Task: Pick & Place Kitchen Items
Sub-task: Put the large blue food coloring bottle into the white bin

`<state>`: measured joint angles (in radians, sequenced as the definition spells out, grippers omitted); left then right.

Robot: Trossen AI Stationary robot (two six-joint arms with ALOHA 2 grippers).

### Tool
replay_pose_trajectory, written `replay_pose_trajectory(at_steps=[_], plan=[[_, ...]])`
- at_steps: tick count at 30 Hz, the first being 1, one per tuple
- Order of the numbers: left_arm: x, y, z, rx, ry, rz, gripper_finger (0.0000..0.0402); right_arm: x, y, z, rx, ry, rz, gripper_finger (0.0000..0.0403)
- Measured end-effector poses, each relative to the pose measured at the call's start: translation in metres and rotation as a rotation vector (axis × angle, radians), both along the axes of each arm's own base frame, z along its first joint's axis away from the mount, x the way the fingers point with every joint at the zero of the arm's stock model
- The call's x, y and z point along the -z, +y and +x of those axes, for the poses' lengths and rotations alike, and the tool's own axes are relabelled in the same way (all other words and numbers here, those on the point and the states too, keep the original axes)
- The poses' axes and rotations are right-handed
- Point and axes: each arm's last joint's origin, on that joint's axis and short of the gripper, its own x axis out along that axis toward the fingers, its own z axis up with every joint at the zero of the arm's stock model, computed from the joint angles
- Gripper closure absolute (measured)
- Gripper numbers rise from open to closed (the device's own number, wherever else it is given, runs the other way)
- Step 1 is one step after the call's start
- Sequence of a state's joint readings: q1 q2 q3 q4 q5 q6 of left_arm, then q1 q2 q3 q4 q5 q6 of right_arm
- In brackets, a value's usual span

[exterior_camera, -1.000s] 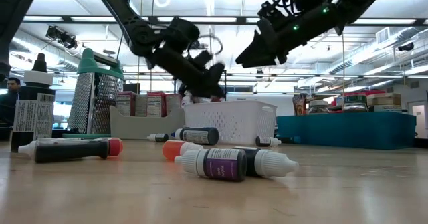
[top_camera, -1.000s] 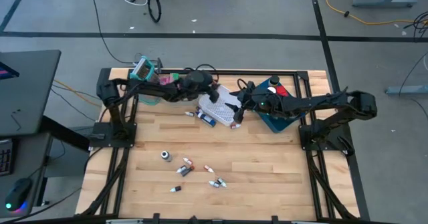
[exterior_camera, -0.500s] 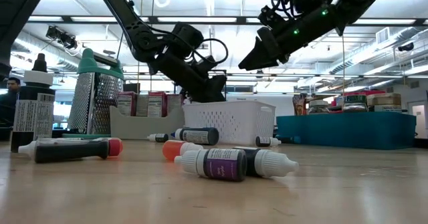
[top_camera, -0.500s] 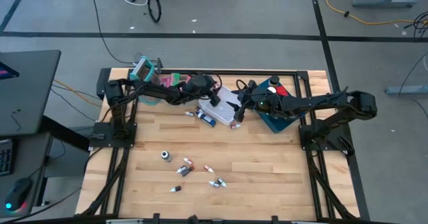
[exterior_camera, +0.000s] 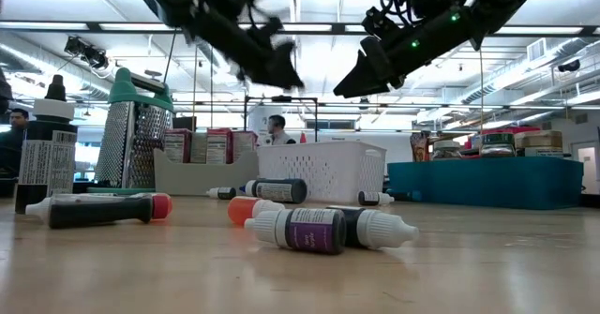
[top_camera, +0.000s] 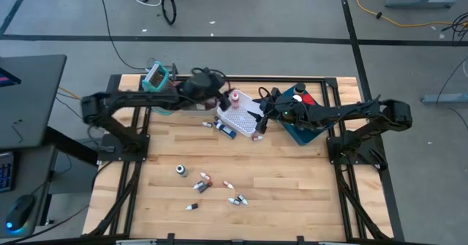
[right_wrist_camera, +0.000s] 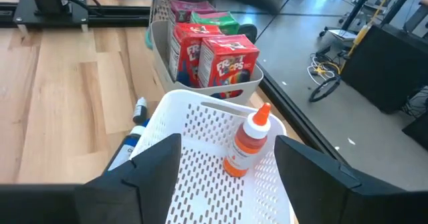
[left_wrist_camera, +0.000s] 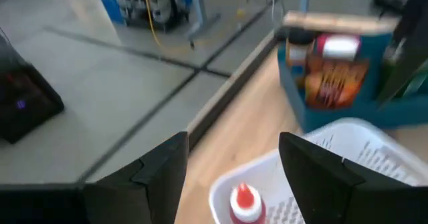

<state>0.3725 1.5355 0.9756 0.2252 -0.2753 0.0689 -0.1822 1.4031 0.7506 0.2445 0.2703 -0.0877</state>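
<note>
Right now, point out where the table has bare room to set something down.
Bare wood: the near right stretch of the table, right of the scattered bottles, and the near left corner beside them. Crowded: the far edge, with the clear bin, white basket and blue tray under both arms.

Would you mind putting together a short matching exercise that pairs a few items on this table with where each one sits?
Items:
1. orange bottle
2. red cartons
3. purple-label bottle
4. grater

Places:
A. upright at the table's back left, beside the clear bin
B. lying on the bare table at the front
C. standing in the clear bin
D. inside the white basket

Pairs: 1-D, 2-C, 3-B, 4-A
</note>
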Motion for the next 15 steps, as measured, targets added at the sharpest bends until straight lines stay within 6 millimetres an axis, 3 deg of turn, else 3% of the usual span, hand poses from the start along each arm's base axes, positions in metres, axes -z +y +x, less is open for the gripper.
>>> replay_pose_trajectory(at_steps=[5, 8, 15], plan=[[-0.052, -0.012, -0.030, 0.019, -0.088, 0.132, 0.0161, 0.000, 0.000, 0.000, 0.000, 0.000, 0.000, 0.0152], [-0.071, -0.017, -0.044, 0.021, -0.136, 0.177, 0.0161, 0.000, 0.000, 0.000, 0.000, 0.000, 0.000, 0.0152], [-0.076, -0.021, -0.053, 0.028, -0.118, 0.157, 0.0161, 0.000, 0.000, 0.000, 0.001, 0.000, 0.000, 0.0152]])
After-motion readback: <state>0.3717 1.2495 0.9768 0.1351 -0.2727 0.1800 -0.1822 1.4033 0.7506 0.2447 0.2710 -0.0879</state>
